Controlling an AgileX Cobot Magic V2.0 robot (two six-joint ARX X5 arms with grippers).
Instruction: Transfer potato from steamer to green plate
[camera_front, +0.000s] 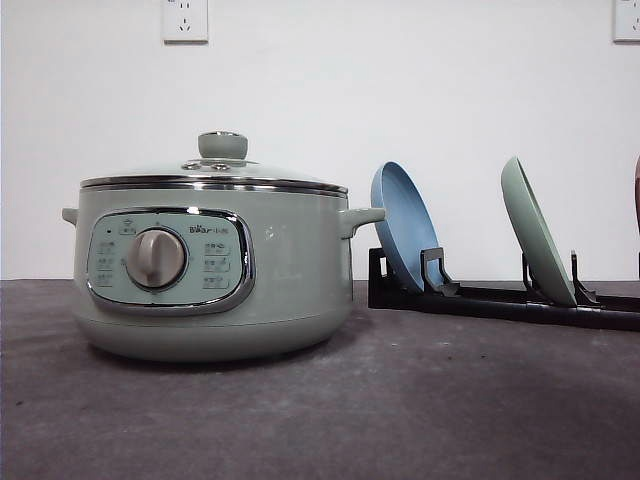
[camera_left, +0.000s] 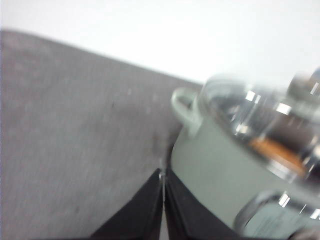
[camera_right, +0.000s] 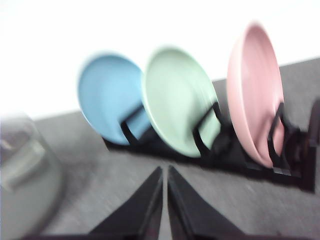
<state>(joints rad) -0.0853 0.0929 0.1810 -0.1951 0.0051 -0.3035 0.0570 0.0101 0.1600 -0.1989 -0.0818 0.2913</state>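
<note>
1. The steamer (camera_front: 212, 270) sat at the left of the front view on the grey surface (camera_front: 400, 410), glass lid (camera_front: 215, 168) on.
2. The potato (camera_left: 277, 152) showed as an orange blur through that lid in the left wrist view, inside the pot.
3. The green plate (camera_front: 537, 232) stood on edge in a black rack (camera_front: 500, 297) at right, past the blue plate (camera_front: 405, 225); a pink plate (camera_right: 255, 95) stood beside it.
4. The left gripper (camera_left: 163, 187) had its fingers pressed together, holding nothing, beside the steamer wall.
5. The right gripper (camera_right: 165, 182) was likewise closed and empty, facing the rack.
</note>
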